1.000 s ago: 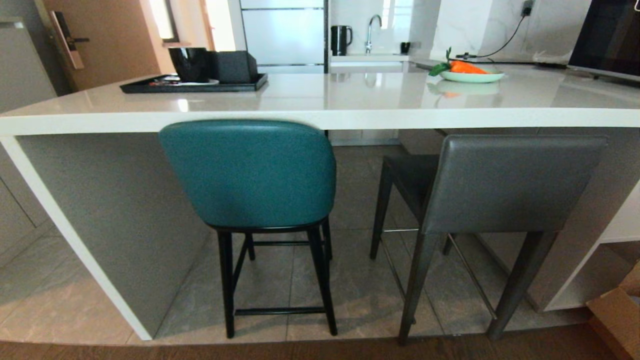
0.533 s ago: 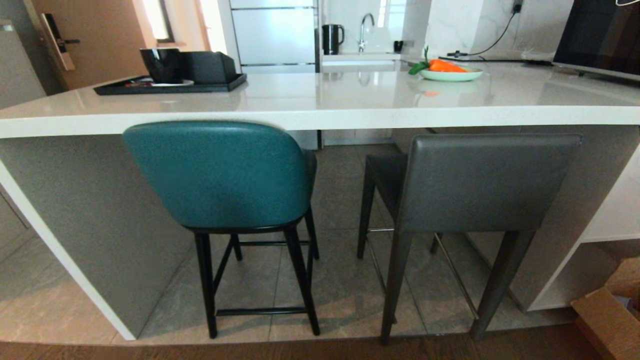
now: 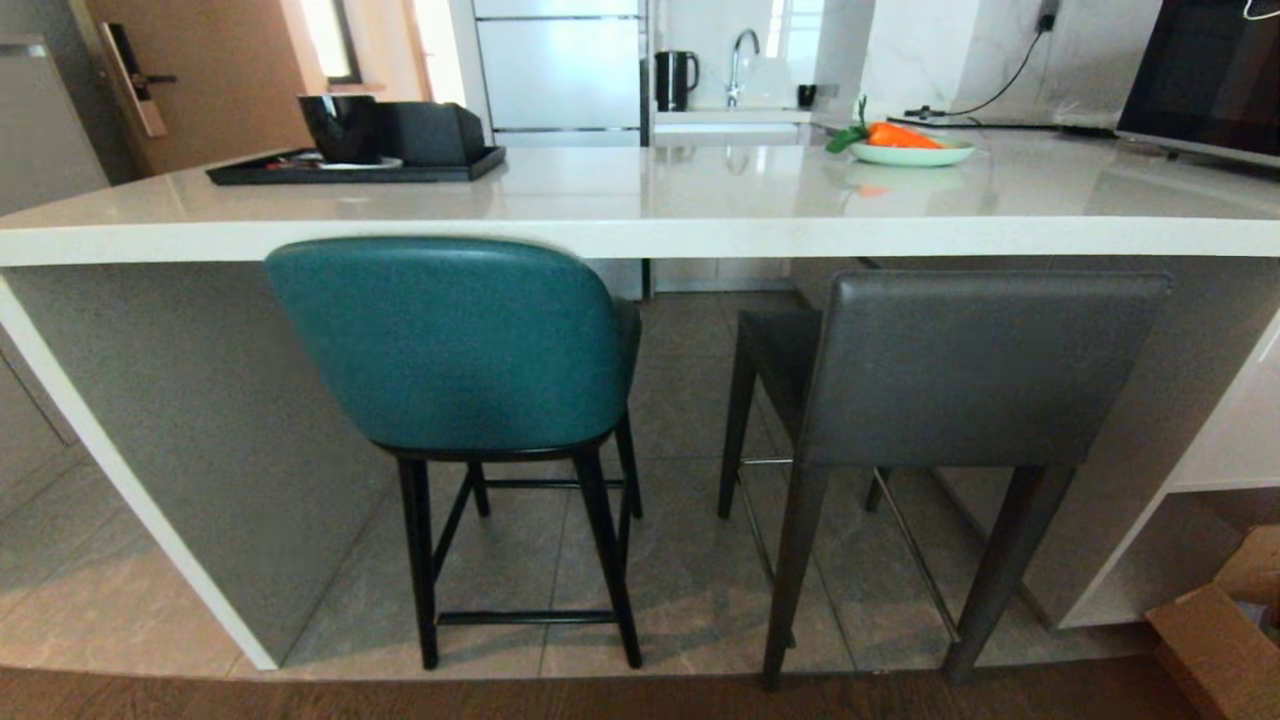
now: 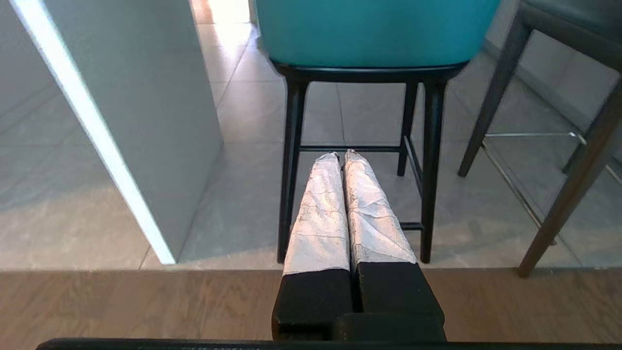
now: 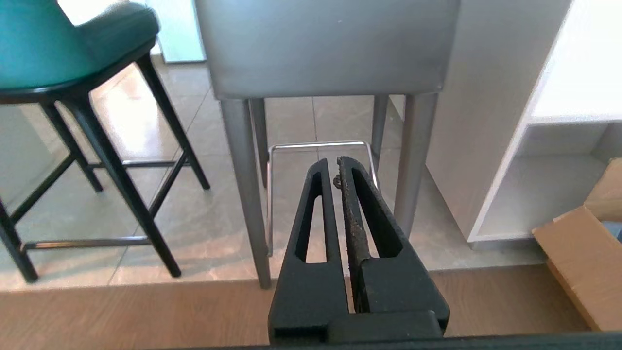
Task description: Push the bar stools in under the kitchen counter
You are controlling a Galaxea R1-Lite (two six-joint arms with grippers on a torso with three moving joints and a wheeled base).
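- Nearest: left gripper (image 4: 339, 155) fingers pressed together, empty; right gripper (image 5: 333, 163) likewise; both low, short of the stools
- Teal stool (image 3: 455, 345) and grey stool (image 3: 985, 365) side by side, backs at counter (image 3: 640, 235) edge
- Beyond, on top: tray (image 3: 355, 168); plate (image 3: 910, 152)

Kitchen counter (image 3: 640, 225) as landmark. Two bar stools stand at its near edge, backs toward the viewer and seats under the slab: the round-backed stool (image 3: 455, 345) to the left, the square-backed stool (image 3: 985, 365) to the right, apart from each other. The side panel (image 3: 190, 420) closes the left end; open shelves (image 3: 1215, 470) lie at the right end, with a cardboard box (image 3: 1225, 645) before them. On the counter, a tray (image 3: 350, 170) sits far left and a plate (image 3: 912, 152) far right.
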